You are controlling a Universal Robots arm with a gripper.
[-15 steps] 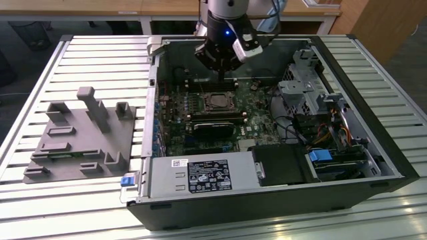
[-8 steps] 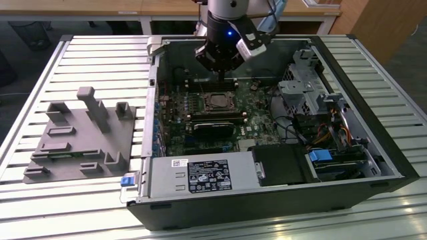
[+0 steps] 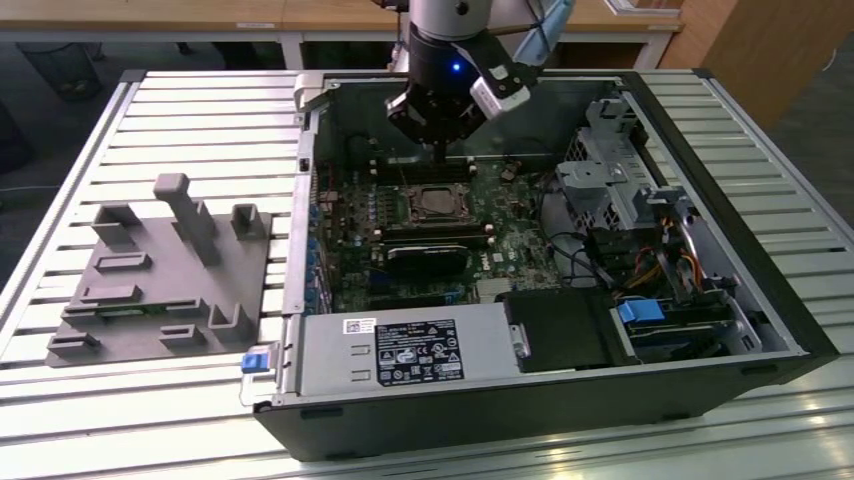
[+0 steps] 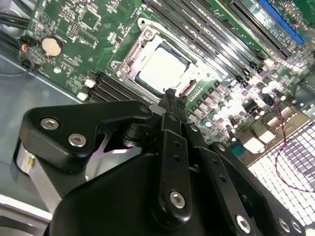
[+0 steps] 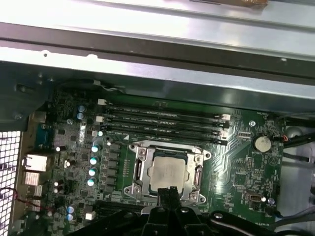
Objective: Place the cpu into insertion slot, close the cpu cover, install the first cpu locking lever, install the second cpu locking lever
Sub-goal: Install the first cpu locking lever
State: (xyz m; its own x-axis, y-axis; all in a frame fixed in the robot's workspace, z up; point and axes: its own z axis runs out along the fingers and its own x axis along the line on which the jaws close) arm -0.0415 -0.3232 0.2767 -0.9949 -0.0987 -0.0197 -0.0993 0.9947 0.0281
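Note:
The cpu (image 5: 165, 172) lies flat in the insertion slot (image 3: 430, 203) on the green motherboard, its silvery face up. The cpu cover (image 5: 139, 169) is down around it as a metal frame, also seen in the second wrist view (image 4: 129, 56) around the cpu (image 4: 162, 69). My gripper (image 3: 434, 150) hangs inside the open computer case, well above the board over the socket area. In both wrist views its black fingertips (image 5: 170, 192) (image 4: 170, 96) are pressed together with nothing between them, well above the frame. They touch no locking lever.
Several long black memory slots (image 5: 162, 123) run beside the socket. A black module (image 3: 427, 262) sits nearer the front of the case, with the power supply (image 3: 400, 350) in front. Drive cage and cables (image 3: 641, 230) fill the exterior view's right. A grey fixture (image 3: 160, 270) stands on the slatted table.

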